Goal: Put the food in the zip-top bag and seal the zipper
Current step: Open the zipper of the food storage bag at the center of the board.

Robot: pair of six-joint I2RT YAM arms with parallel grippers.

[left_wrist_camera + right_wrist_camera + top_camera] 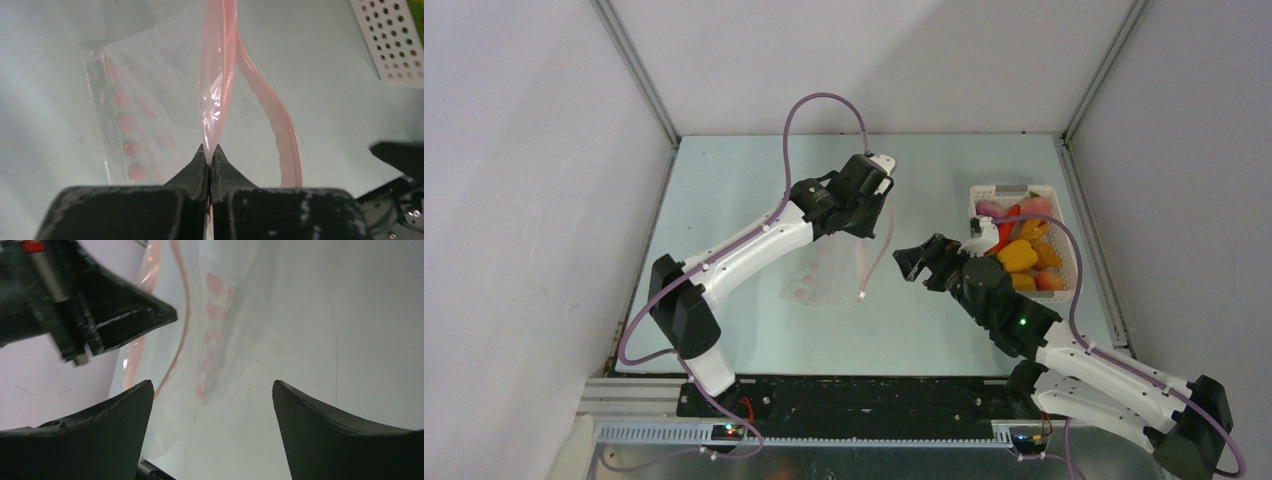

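The clear zip-top bag (822,272) with pink dots lies mid-table, its mouth edge lifted. My left gripper (879,205) hangs above it, shut on one side of the pink zipper (216,85). The other zipper strip (280,135) curves away loose to the right, so the mouth gapes. My right gripper (914,262) stands open just right of the mouth, and nothing sits between its fingers (117,410). In the right wrist view the bag (215,340) lies ahead of it. The food (1018,256), red, orange and yellow pieces, fills the basket to the right.
The white slotted basket (1014,189) stands at the right of the table, close behind my right wrist; its corner (395,45) shows in the left wrist view. Grey walls close in the table at the left, back and right.
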